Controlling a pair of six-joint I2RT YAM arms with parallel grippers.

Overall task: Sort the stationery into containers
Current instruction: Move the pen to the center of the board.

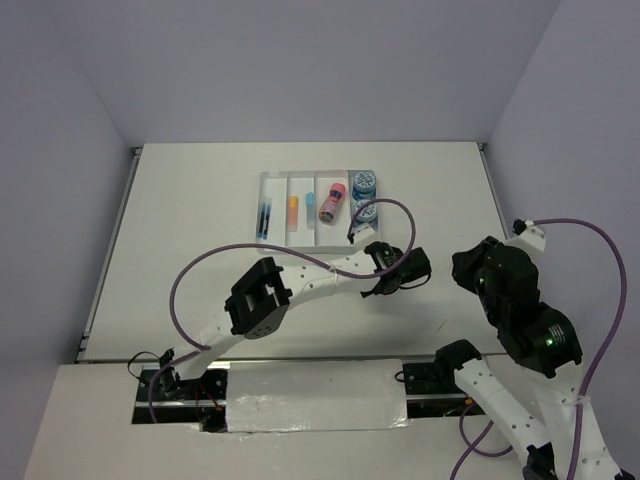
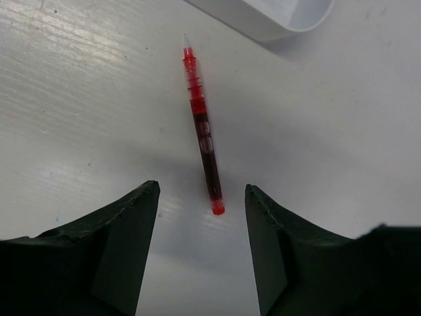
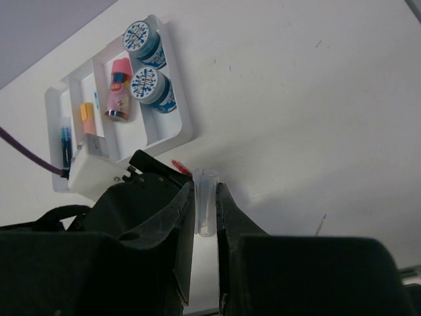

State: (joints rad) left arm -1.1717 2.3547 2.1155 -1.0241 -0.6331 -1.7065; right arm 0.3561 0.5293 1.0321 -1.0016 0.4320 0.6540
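You see a red pen (image 2: 202, 125) on a white table (image 2: 342, 131) — a clear tray (image 3: 186, 126) with blue-patterned jars (image 3: 146, 41), a pink cylinder (image 3: 120, 85), an orange highlighter (image 3: 86, 112) — and a clear tube (image 3: 206, 197).

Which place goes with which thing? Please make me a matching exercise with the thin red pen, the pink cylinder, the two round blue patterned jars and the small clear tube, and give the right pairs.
Things
1. thin red pen
2. pink cylinder
3. two round blue patterned jars
4. small clear tube

Places
A. end compartment of the clear plastic tray, on the right in the top view
B. gripped by the right gripper
C. on the white table, between the fingers of the open left gripper, not touched
D. tray compartment beside the jars

Pairs: 1-C, 2-D, 3-A, 4-B
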